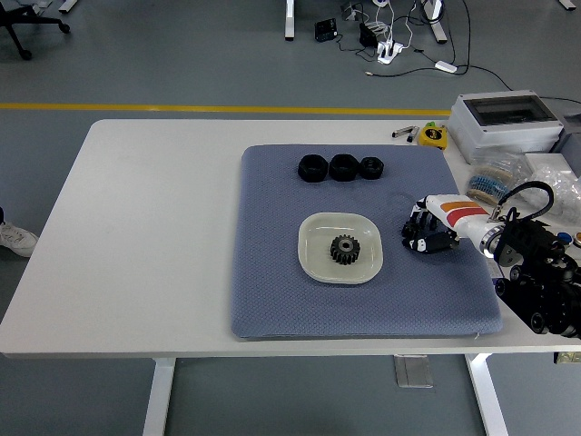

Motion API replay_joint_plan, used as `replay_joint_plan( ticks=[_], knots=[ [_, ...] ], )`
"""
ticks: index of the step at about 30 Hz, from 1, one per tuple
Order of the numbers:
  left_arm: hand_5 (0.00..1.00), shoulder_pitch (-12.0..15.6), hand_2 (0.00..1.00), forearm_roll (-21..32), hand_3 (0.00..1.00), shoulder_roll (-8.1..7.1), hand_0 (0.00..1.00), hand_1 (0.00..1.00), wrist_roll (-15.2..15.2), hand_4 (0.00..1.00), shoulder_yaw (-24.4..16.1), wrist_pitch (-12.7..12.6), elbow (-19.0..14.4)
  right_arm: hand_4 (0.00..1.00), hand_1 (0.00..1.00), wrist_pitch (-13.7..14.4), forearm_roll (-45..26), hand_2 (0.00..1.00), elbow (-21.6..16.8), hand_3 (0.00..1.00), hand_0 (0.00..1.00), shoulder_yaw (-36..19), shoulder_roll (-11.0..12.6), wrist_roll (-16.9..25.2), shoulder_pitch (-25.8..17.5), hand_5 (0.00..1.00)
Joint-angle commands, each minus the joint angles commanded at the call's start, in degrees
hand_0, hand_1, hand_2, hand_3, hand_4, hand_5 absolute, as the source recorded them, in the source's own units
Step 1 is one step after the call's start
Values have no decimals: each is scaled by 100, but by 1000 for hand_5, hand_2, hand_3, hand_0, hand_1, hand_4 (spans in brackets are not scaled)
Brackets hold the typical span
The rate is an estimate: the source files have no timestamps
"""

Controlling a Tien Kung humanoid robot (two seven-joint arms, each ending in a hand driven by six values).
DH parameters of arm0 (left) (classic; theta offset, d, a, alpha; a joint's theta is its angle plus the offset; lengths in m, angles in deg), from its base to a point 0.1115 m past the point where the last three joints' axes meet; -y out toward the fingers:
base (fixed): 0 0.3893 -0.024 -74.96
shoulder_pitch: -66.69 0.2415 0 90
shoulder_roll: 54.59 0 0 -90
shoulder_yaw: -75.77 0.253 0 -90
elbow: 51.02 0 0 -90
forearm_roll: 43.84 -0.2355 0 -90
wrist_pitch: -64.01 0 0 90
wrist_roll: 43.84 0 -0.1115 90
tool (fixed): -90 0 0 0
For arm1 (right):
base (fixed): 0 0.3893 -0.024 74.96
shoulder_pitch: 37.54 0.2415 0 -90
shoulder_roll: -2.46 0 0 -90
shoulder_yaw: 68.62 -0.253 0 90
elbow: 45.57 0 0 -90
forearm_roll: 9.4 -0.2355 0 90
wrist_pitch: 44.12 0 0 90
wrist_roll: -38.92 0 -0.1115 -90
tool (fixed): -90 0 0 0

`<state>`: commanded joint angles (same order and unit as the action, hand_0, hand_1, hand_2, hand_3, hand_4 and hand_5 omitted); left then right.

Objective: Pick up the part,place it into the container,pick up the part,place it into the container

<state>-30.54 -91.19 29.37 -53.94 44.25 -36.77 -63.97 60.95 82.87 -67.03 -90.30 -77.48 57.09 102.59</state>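
Note:
A pale square dish (pixel 315 263) sits in the middle of the blue mat (pixel 272 300) with a dark gear (pixel 344 249) lying in it. Three black ring-shaped parts stand in a row at the mat's far edge: left (pixel 312 168), middle (pixel 343 167), right (pixel 371 167). My right hand (pixel 421 232) hovers low over the mat just right of the dish, apart from it. Its black fingers (pixel 416 221) close around a small dark gear. My left arm does not show.
A grey lidded box (pixel 504 123) and bags of small items (pixel 526 177) crowd the table's right side behind my arm. A yellow tape measure (pixel 433 135) and a small tool lie beyond the mat. A shoe shows at the left edge.

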Motion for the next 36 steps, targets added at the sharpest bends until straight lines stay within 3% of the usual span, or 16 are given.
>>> replay_joint_plan(
  ticks=[21,22,27,28,33,34,36],
  knots=[
    [682,5,769,7,674,-2,718,735,11,701,2,7,4,718,349,26,-90,433,-29,487,152,15,-3,93,-15,389],
    [682,5,768,5,673,-3,718,734,12,701,2,9,4,717,290,25,-94,390,-32,467,114,14,-3,98,-16,360],
    [682,9,768,-2,673,-2,718,734,11,701,-8,10,5,717,290,25,-49,390,-76,467,114,-7,4,103,-19,360],
    [682,10,768,-6,673,-3,717,734,11,701,-10,12,5,784,201,19,-29,315,-91,426,41,-18,7,103,-19,303],
    [682,15,768,-13,673,-3,717,734,13,701,-16,14,7,784,201,-9,20,315,-133,426,41,-51,17,114,-20,303],
    [682,17,768,-11,673,-2,718,734,14,700,-16,13,8,802,140,-12,28,250,-140,389,2,-56,19,117,-21,286],
    [682,18,768,-5,673,-2,718,734,15,700,-15,12,8,802,140,-13,52,250,-160,389,2,-82,28,125,-24,286]
  ],
)
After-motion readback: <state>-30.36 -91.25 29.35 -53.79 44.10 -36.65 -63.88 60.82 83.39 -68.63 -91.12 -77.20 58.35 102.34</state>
